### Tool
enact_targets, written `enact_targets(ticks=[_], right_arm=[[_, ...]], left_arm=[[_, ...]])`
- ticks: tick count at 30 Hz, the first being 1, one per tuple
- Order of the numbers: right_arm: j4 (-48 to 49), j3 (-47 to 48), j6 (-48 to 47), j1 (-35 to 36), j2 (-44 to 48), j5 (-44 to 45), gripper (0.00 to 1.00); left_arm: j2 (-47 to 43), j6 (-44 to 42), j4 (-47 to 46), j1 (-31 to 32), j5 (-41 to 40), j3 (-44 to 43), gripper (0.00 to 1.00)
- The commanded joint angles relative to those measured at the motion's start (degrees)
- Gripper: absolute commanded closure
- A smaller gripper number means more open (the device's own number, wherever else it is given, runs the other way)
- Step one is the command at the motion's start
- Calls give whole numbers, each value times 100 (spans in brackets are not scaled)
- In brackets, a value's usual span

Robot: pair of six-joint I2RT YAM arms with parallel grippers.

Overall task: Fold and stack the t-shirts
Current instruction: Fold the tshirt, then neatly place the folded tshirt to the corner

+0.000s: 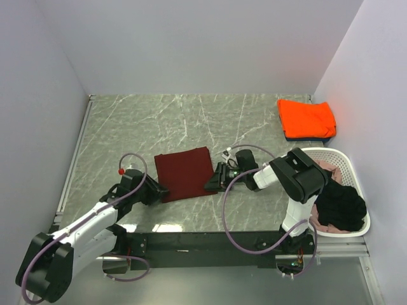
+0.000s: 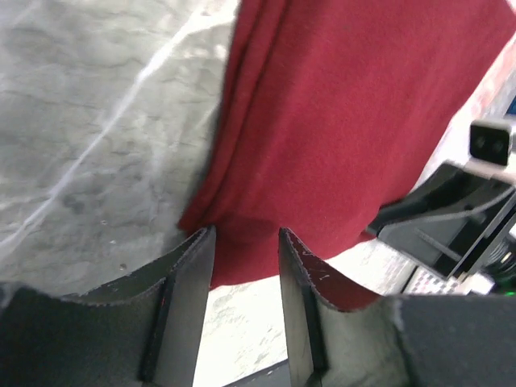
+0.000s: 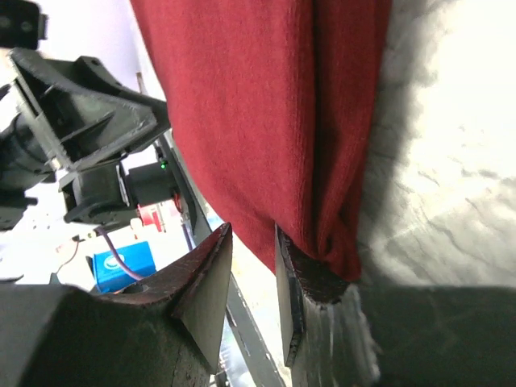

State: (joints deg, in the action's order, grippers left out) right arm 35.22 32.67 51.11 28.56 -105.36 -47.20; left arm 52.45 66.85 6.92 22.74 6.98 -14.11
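A dark maroon t-shirt [image 1: 184,173] lies folded flat in the middle of the table. My left gripper [image 1: 159,190] is at its near left corner, my right gripper [image 1: 213,183] at its near right corner. In the left wrist view the left gripper [image 2: 246,234] is open, its tips just at the maroon shirt's [image 2: 355,121] edge. In the right wrist view the right gripper [image 3: 253,230] is open; the shirt's [image 3: 266,105] folded edge rests on one finger [image 3: 310,278]. A folded orange t-shirt [image 1: 306,117] lies on a dark blue one [image 1: 299,138] at the back right.
A white perforated basket [image 1: 346,164] stands at the right edge, holding a black shirt [image 1: 341,206] and a pale pink one [image 1: 327,166]. White walls enclose the marbled table [image 1: 146,124] on three sides.
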Motion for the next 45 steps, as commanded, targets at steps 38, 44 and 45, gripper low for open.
enact_targets(ticks=[38,44,45], right_arm=[[-7416,399,-1789,-1317,5508,4360,12],[-7433,337,-1710,-1405,5658,4412,7],[-7425,337,-1701,-1414,5650,4395,7]], left_arm=[[5195,-3204,2806,4607,-3686,-6393,39],[5715,-3371,2710,4625,-3625,-6666,41],[5768,-3371,2710,4625,-3599,-6684,41]])
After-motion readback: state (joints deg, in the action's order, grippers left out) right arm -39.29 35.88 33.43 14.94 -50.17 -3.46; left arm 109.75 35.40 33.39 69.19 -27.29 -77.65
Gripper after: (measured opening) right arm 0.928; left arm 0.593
